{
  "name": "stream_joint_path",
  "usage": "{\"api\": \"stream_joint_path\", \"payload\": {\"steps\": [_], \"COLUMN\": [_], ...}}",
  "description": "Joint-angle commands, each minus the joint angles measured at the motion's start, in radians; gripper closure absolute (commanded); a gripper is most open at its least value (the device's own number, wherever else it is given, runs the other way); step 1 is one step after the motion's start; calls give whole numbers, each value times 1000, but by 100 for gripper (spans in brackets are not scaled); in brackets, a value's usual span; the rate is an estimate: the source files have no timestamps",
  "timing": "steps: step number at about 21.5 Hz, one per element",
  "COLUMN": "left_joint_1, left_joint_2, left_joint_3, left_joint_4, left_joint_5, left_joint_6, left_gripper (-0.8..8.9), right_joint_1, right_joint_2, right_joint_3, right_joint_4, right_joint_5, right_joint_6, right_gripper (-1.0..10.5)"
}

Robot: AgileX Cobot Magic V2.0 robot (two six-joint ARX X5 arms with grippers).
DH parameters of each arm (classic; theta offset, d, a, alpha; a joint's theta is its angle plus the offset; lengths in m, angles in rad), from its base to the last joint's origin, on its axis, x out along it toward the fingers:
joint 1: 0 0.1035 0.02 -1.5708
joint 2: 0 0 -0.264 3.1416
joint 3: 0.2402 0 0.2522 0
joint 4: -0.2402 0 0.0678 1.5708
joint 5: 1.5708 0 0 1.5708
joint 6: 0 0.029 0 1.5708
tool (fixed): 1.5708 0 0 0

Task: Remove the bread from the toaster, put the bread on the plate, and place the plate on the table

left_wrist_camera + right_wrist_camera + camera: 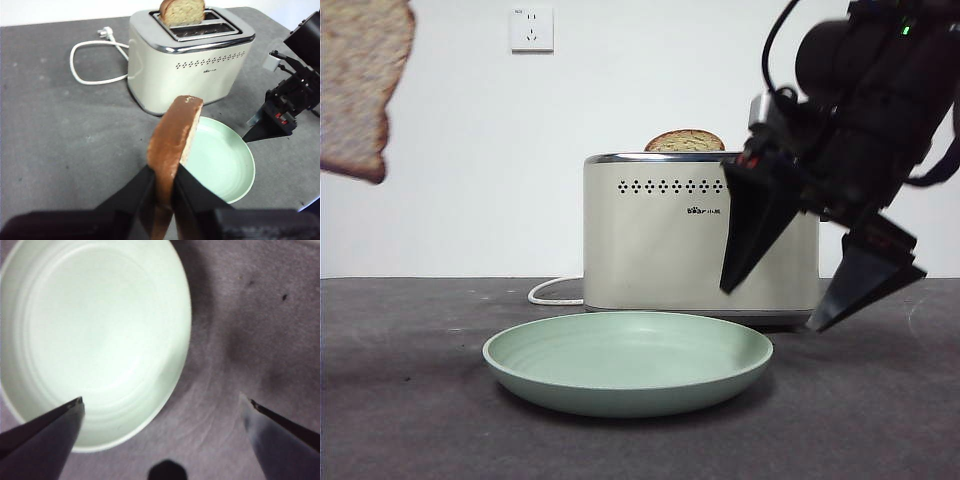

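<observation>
A second slice with a rounder domed top (685, 141) stands in a slot of the boxy cream-beige toaster (660, 250), whose chrome rim and row of small dark holes face the front camera; its white cord (90, 62) loops loose on the dark grey matte table (410, 400) behind it, and a white wall socket (531, 29) sits high on the wall. The round, shallow mint-green plate (627, 362) lies flat on the table just in front of the toaster, with nothing on it. The left gripper (162, 187) is clamped on the bread (172, 145), holding the slice edge-on by its brown crust, raised in the air above the table near the plate's rim. The right gripper (820, 290) hangs beside the toaster and over the plate's far side, its black pointed jaws spread wide apart, holding nothing.
</observation>
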Motion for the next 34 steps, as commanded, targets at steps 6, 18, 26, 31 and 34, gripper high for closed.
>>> {"api": "stream_joint_path", "payload": {"steps": [6, 18, 26, 31, 34], "left_joint_1": [0, 0, 0, 0, 0], "left_joint_2": [-27, -26, -26, -23, -6], "left_joint_3": [-16, -16, -16, -16, -16], "left_joint_4": [-29, -43, -41, 17, 100], "left_joint_5": [-30, -16, -11, 152, 255], "left_joint_6": [-27, -65, -102, -157, -234], "left_gripper": [821, 821, 821, 821, 821], "right_joint_1": [38, 79, 106, 127, 161], "right_joint_2": [87, 127, 39, 30, -16], "right_joint_3": [0, 0, 1, 2, 30], "right_joint_4": [76, 163, 166, 183, 190], "right_joint_5": [-1, 6, 7, 6, -2], "right_joint_6": [34, 45, 63, 101, 159], "right_gripper": [516, 963, 963, 963, 963]}}
